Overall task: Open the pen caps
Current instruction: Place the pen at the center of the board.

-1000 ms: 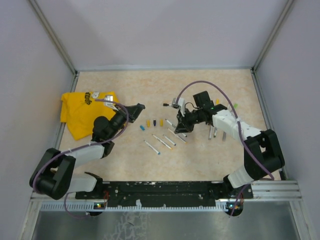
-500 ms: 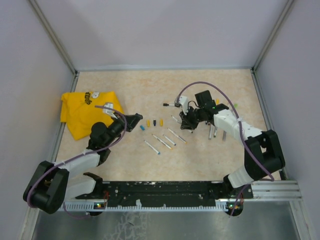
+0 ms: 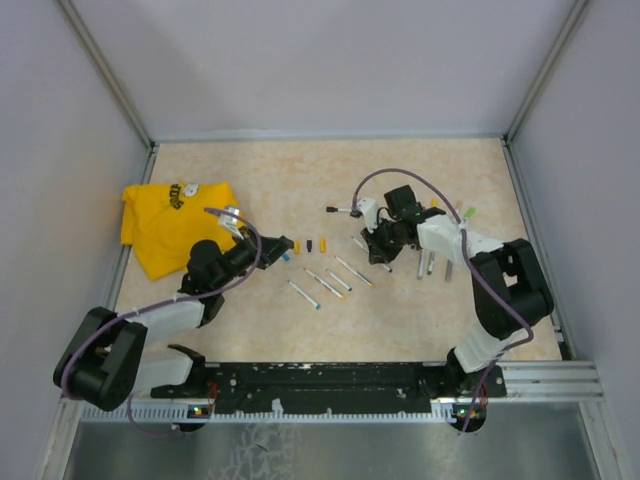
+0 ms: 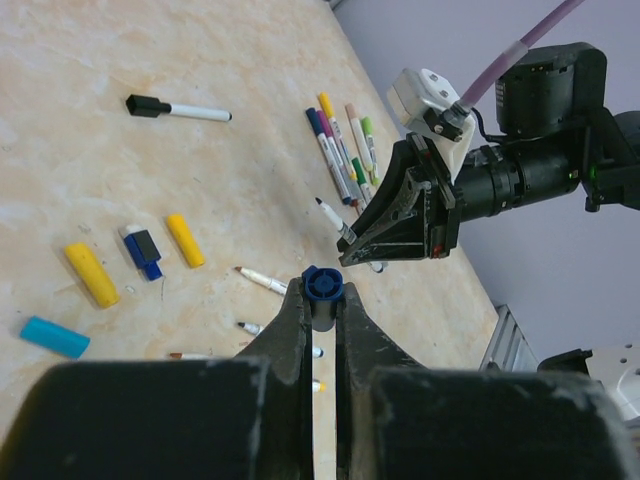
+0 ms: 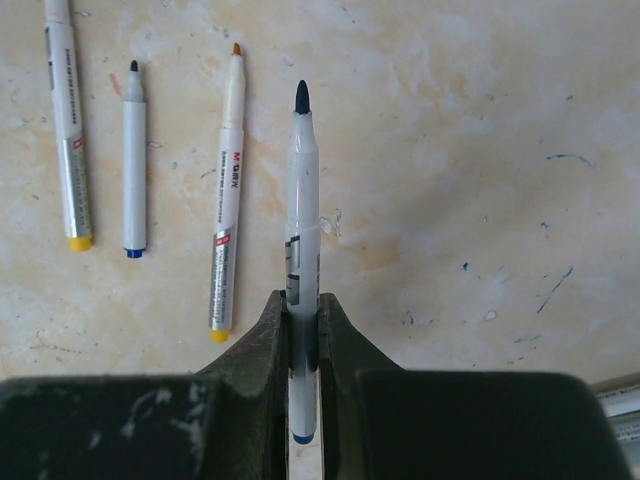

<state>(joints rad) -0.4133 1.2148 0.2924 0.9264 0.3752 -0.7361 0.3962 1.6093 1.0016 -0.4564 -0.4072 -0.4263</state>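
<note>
Left wrist view: the left jaws, clamped tight on the stubby dark-blue plastic cap (image 4: pixel 322 285), have swung down towards the loose coloured caps (image 4: pixel 90 275) on the beige counter (image 4: pixel 200 60). The right jaws pinch the bared whitish pen barrel (image 5: pixel 303 190). That cap's off!
</note>
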